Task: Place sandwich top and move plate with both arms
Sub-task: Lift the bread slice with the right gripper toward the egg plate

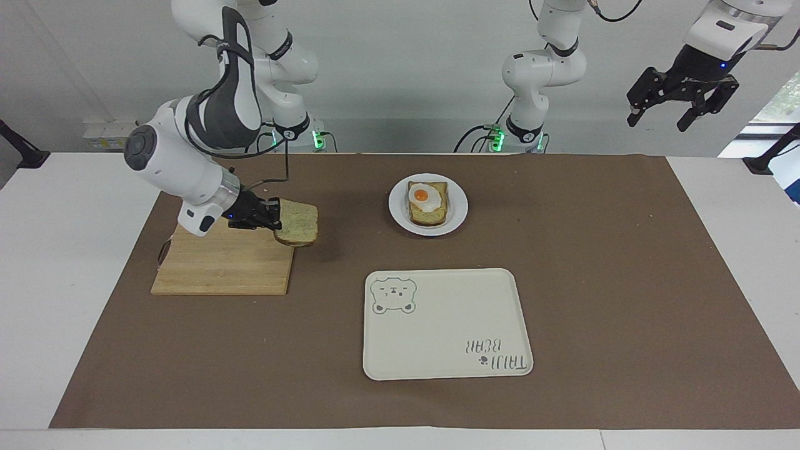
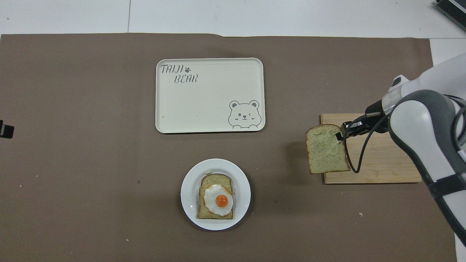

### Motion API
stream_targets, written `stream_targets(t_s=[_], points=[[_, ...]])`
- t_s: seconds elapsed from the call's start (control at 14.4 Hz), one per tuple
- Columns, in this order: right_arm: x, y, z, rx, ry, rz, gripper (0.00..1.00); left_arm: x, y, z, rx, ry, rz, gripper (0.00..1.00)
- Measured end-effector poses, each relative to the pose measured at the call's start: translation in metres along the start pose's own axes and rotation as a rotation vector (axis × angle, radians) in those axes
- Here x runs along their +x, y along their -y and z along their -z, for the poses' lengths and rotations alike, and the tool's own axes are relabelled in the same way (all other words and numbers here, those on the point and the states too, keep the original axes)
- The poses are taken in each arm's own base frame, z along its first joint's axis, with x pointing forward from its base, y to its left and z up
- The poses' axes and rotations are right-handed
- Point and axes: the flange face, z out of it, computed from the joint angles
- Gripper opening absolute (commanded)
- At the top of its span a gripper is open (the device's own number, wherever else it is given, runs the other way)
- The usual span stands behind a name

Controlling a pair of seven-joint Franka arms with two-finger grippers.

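Your right gripper [image 1: 270,217] is clamped on the sandwich top [image 1: 298,230] by one edge, over the cutting board's [image 1: 219,270] rim; swing quickly toward the plate [image 1: 458,208] and it could sag or slip, while the left gripper [image 1: 681,103] waits open

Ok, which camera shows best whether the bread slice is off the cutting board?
The facing view: the sandwich top, gripped at one edge by the right hand, hangs clear above the cutting board corner. The overhead view shows its full face overlapping the board's edge, not its height.
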Motion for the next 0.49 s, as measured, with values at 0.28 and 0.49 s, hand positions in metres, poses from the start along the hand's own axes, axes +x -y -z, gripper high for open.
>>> stream_targets(t_s=[0.28,0.49], points=[[0.004,0.066,-0.021,0.035,0.030,-0.072,0.00,0.000,0.000,0.000,0.000,0.000,0.000,1.00],[0.003,0.119,-0.039,0.059,0.050,-0.071,0.00,0.000,0.000,0.000,0.000,0.000,0.000,1.00]])
